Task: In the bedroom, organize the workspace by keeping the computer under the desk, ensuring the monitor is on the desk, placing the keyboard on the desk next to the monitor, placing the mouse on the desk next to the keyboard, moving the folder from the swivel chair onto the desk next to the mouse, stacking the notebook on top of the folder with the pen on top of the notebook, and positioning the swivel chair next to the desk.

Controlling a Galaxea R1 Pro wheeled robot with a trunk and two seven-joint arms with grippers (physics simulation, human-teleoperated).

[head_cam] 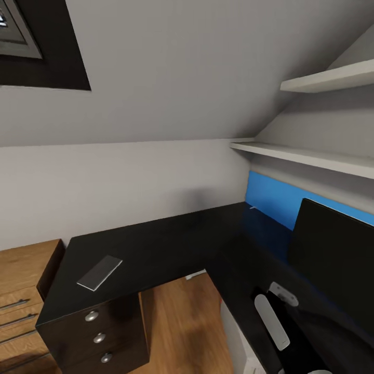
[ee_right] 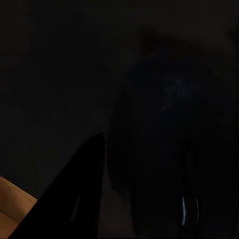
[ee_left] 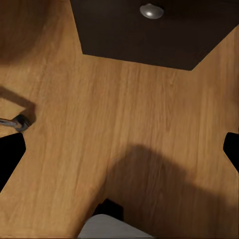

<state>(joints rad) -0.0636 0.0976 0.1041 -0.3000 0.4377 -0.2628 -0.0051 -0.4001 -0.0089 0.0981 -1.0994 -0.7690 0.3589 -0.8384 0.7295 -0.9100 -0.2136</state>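
**Notebook lies flat on the desk; blue panel runs along the wall**

In the head view the notebook (head_cam: 99,271), a thin dark grey booklet, lies flat at about 8 o'clock on the black L-shaped desk (head_cam: 171,241), above the round-knobbed drawers (head_cam: 98,337). It looks light and stiff but offers almost no edge; my judgement is that it is best slid to the desk's rim and pinched across a short side. The blue panel runs along the wall at 3 o'clock, behind the monitor (head_cam: 332,254). The folder is likely light, broad and floppy, so take it near the middle of its top edge.

The left tool (ee_left: 119,149) shows dark fingertips spread apart over the wooden floor (ee_left: 74,124). Whether the right tool is apart or together I cannot tell; its view is too dark.
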